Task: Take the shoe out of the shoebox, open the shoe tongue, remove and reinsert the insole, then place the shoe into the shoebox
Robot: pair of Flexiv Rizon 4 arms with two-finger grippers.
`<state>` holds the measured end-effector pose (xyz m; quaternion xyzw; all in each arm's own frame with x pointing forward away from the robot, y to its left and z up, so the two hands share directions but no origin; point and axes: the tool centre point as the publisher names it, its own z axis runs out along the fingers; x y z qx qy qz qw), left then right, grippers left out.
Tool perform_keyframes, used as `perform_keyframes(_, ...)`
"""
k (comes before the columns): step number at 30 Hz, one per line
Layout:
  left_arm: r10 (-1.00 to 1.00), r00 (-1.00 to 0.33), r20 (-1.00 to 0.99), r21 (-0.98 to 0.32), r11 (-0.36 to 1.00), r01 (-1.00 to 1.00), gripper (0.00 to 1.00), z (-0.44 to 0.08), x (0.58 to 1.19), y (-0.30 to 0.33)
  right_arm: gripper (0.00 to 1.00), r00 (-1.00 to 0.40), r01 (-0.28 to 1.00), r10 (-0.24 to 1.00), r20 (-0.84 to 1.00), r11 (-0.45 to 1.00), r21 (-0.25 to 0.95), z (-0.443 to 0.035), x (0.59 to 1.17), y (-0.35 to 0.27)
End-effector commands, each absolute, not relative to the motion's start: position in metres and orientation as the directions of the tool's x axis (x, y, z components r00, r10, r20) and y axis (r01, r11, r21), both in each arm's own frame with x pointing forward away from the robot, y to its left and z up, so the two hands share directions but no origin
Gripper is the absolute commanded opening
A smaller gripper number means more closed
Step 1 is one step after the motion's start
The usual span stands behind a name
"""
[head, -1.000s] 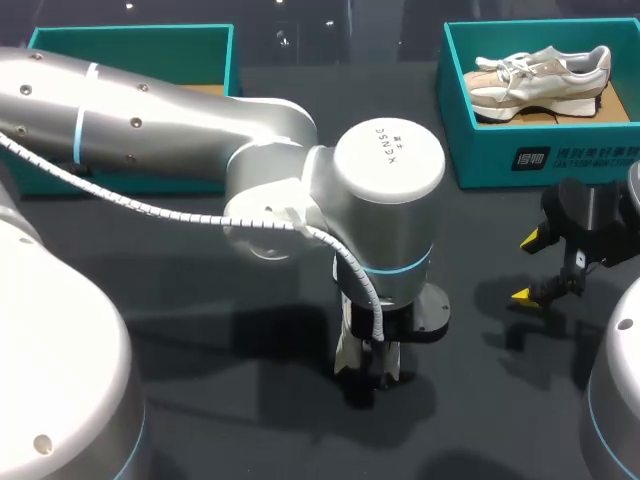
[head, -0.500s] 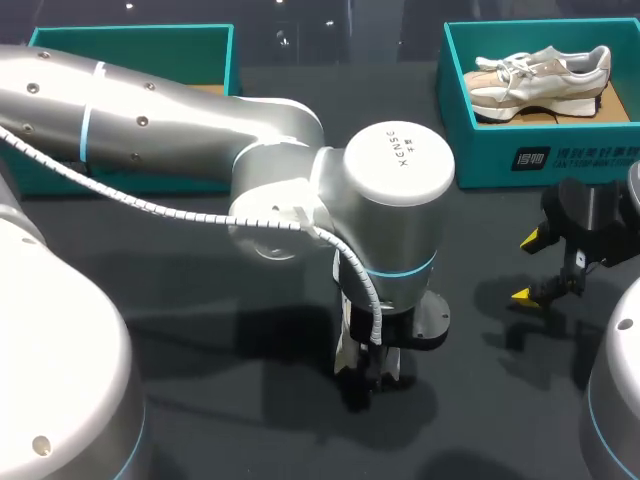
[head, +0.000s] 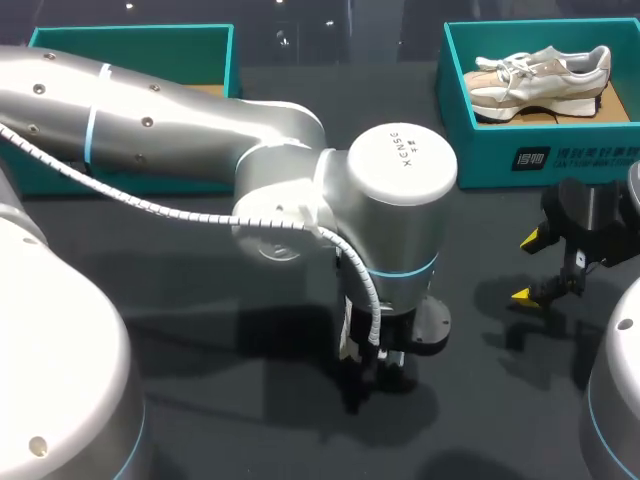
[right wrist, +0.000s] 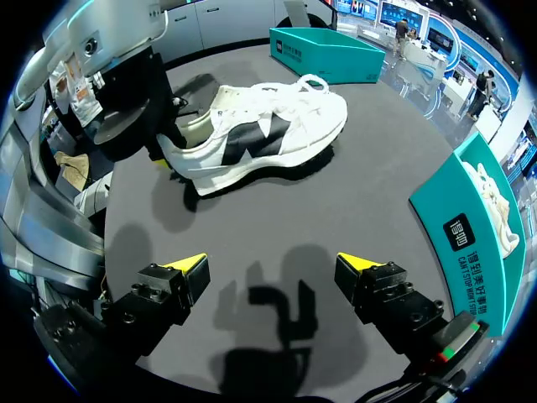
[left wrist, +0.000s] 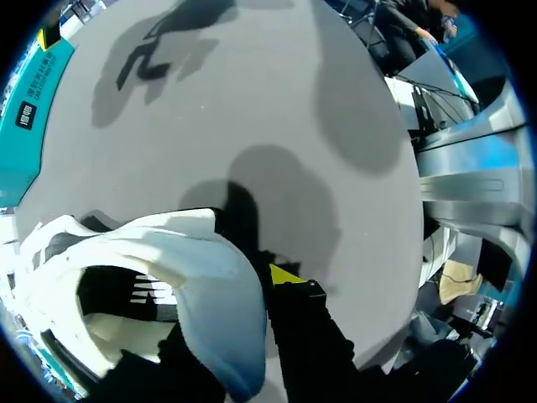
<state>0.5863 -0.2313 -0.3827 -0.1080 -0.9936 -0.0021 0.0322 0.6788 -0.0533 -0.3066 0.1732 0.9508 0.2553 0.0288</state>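
A white shoe with a black side mark lies on its sole on the dark table, ahead of my right gripper. In the head view my left arm hides it. My left gripper points straight down at the shoe's heel. The heel collar is pinched between its fingers, one yellow tip outside, the other inside and hidden. In the right wrist view the left gripper stands over the heel. My right gripper hovers open over bare table at the right, holding nothing.
A teal shoebox at the back right holds a second, beige-and-white shoe. Another teal box stands at the back left, largely behind my left arm. Bare table lies between the shoe and my right gripper.
My left gripper's fingers have closed onto the shoe's heel, and its wrist has shifted slightly right and lower. The right arm has not moved.
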Motion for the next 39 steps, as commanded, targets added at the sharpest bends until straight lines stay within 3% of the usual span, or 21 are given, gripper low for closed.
perform_keyframes(1, 0.222, -0.972, 0.072, -0.015, 0.975, 0.222, 0.00, -0.374, 0.588, -0.226, 1.00, -0.938, 0.316, 0.346, 0.031, 0.810, 0.493, -0.306, 0.677, -0.053)
perform_keyframes(15, 0.236, -0.964, 0.126, -0.058, 0.971, 0.230, 0.00, -0.293, 0.625, -0.180, 1.00, -0.938, 0.316, 0.346, 0.031, 0.810, 0.493, -0.306, 0.677, -0.053)
perform_keyframes(23, 0.165, -0.975, 0.150, -0.015, 0.986, 0.164, 0.00, -0.246, 0.662, -0.142, 1.00, -0.938, 0.316, 0.346, 0.031, 0.810, 0.493, -0.306, 0.677, -0.053)
perform_keyframes(39, 0.180, -0.972, 0.151, -0.028, 0.984, 0.177, 0.00, -0.232, 0.664, -0.133, 1.00, -0.938, 0.316, 0.346, 0.031, 0.810, 0.493, -0.306, 0.677, -0.053)
